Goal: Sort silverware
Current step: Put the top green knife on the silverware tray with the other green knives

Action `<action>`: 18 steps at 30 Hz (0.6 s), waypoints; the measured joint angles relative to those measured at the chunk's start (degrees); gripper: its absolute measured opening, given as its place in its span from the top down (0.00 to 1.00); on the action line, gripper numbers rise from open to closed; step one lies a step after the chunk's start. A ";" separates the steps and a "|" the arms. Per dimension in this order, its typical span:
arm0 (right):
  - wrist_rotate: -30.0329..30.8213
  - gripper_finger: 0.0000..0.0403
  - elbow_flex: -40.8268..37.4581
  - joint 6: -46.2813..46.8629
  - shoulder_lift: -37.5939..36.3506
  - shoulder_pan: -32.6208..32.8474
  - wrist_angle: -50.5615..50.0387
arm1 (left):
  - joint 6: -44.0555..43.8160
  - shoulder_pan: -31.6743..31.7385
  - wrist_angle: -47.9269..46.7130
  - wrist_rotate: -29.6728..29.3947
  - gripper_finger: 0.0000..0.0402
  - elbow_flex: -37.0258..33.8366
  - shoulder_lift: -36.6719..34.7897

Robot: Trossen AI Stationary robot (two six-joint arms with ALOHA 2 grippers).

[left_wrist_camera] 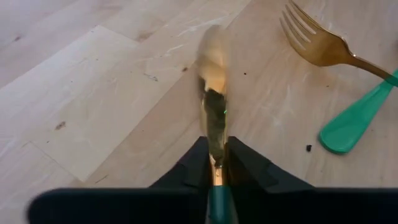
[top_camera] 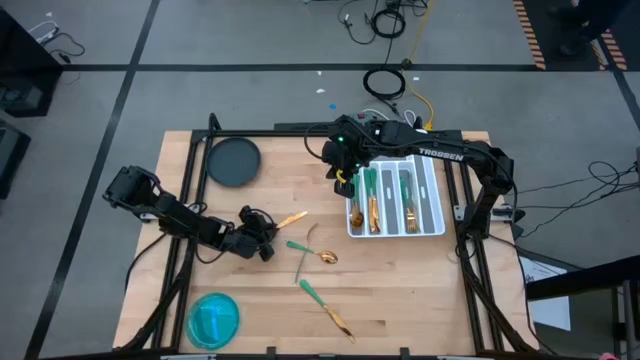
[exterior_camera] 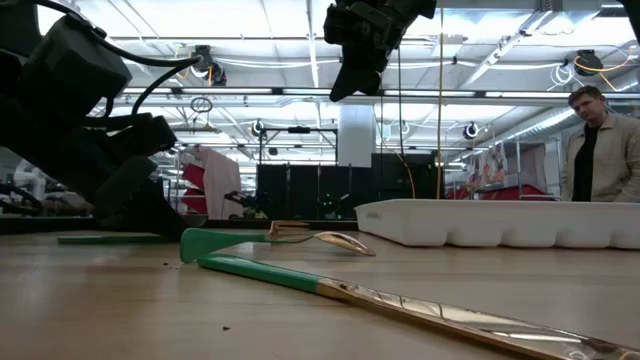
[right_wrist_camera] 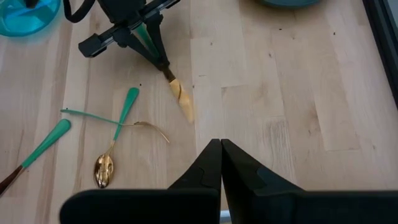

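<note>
Gold knife [left_wrist_camera: 212, 68] blade pokes out from between left gripper [top_camera: 268, 240] fingers [left_wrist_camera: 249, 163], which are clamped tight on its neck near the teal handle; blade tip angled out over bare wood tabletop [top_camera: 400, 290]. Same knife seen from right wrist view [right_wrist_camera: 180, 99], sticking out of the left gripper [right_wrist_camera: 155, 53] low over the tabletop. Right gripper [top_camera: 343, 183] hangs above the tabletop just beside the white tray [top_camera: 440, 205], fingers [right_wrist_camera: 239, 165] pressed together, nothing between them.

Loose on tabletop: fork [top_camera: 305, 258] and spoon [top_camera: 318, 253] crossed over each other near centre, spoon bowl [right_wrist_camera: 104, 169] gold, handles teal. Second knife [top_camera: 327, 308] lies apart, toward the front edge, closest thing in the low view [exterior_camera: 400, 300]. Fork tines [left_wrist_camera: 314, 37] lie just beside the held knife in the left wrist view.

Tray holds several sorted pieces [top_camera: 385, 200] in its long slots, handles green, heads gold. Blue bowl [top_camera: 214, 319] sits at front left corner, dark plate [top_camera: 233, 160] at back left. Person [exterior_camera: 603, 145] stands beyond the table.
</note>
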 joint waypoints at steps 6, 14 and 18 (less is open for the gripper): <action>0.00 1.00 0.00 0.46 -0.01 0.00 0.00 | -0.09 -0.04 0.15 0.02 0.93 0.00 0.00; 0.01 1.00 0.00 0.59 -0.02 0.00 0.04 | 0.03 -0.04 -1.12 1.20 0.93 0.82 -2.35; 0.00 1.00 0.00 0.51 -0.01 0.00 0.04 | 0.04 -0.04 -1.75 2.04 0.93 1.03 -3.57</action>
